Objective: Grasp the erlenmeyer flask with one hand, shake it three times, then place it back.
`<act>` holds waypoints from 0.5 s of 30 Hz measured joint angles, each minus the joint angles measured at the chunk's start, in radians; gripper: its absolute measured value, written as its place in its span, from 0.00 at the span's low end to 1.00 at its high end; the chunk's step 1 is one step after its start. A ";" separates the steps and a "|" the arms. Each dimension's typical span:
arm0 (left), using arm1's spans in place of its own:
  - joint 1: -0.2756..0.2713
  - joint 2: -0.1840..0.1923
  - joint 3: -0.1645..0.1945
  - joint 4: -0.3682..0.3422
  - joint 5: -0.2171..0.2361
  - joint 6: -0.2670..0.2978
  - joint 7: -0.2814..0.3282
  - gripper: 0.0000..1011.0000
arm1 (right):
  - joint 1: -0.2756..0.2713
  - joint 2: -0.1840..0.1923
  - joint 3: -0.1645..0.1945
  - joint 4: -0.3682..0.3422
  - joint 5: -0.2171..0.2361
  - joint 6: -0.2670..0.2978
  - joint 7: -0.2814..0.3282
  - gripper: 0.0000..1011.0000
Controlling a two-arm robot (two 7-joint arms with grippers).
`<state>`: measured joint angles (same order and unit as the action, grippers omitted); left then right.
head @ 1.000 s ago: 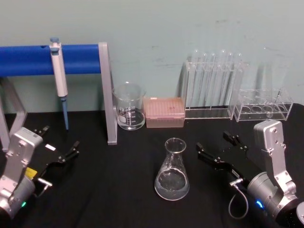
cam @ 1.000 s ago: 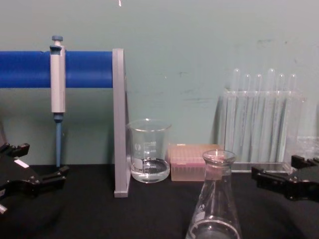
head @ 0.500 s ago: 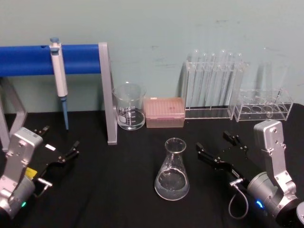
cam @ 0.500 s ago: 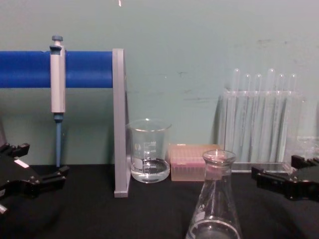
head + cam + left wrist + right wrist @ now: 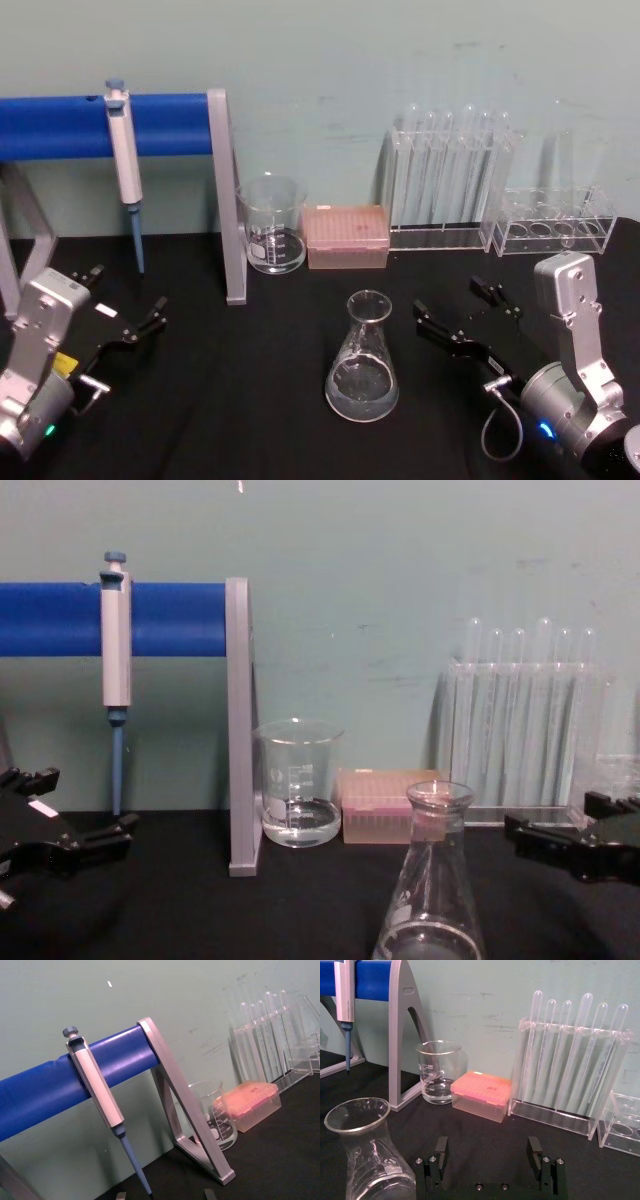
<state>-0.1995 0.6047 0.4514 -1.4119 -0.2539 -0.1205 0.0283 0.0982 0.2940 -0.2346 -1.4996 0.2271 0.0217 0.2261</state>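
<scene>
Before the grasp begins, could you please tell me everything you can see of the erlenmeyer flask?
The erlenmeyer flask is clear glass: a wide conical body, a narrow neck, a flared round rim and faint white markings. A little clear liquid lies in its base. It stands upright on the black table, near the front middle, in front of the pink box. Nothing grips it; the open right gripper sits just to its right, apart from it.

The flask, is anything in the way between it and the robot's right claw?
Nothing visible. The erlenmeyer flask stands alone on the black table, and the open right gripper sits beside it with bare tabletop between them.
</scene>
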 joint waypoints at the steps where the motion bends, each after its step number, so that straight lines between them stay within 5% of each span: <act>1: 0.000 0.000 0.000 0.000 0.000 0.000 0.000 0.99 | 0.000 0.000 0.000 0.000 0.000 0.000 0.000 0.99; 15: 0.000 0.000 0.000 0.000 0.000 0.000 0.000 0.99 | 0.000 0.000 0.000 0.000 0.000 0.000 0.000 0.99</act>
<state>-0.1995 0.6047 0.4514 -1.4120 -0.2539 -0.1205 0.0283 0.0982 0.2940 -0.2346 -1.4996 0.2271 0.0217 0.2261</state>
